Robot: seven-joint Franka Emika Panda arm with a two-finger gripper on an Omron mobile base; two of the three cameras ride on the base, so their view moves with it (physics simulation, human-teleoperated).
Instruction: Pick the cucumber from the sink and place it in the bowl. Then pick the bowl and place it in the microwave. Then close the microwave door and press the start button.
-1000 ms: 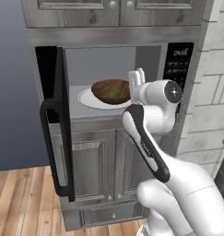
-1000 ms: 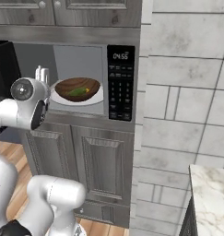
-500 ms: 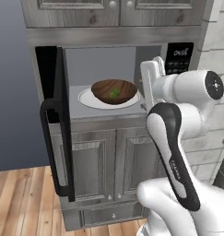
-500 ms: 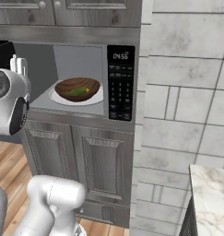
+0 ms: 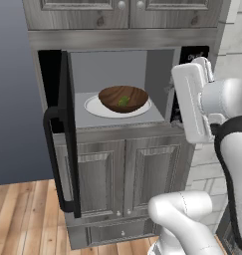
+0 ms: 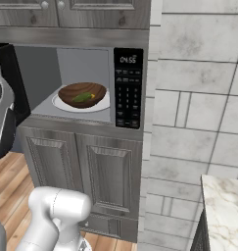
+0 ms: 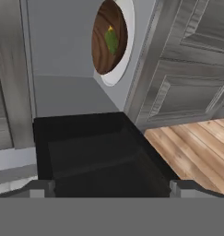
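Black and wide, the door [image 5: 62, 134] stands swung out to the left of the microwave [image 5: 117, 84], its edge turned toward the base cameras and its long bar handle [image 5: 52, 159] running upright on the outer face. This door is what the coming move turns on, I judge, because the bowl [image 5: 123, 98] already sits on the white turntable plate [image 5: 95, 107] inside the grey cavity, and the cucumber [image 5: 124, 100] lies in the bowl as a small green piece near its middle.

The gripper [image 5: 192, 102] is at the right side of the opening, in front of the button panel [image 6: 128, 88], so the door lies to its left, across the whole mouth of the microwave. The jaws are spread wide and hold nothing. In the hand view, which is rolled, the dark slab of the button panel [image 7: 99, 154] lies just ahead of the two finger tips, with the bowl [image 7: 109, 39] and plate beyond it.

To close the door, the hand would have to reach its outer face on the left and push it to the right, toward the cavity. The door's hinge is upright, so a push anywhere along its free edge should swing it. The panel is then near on the right for the start button.
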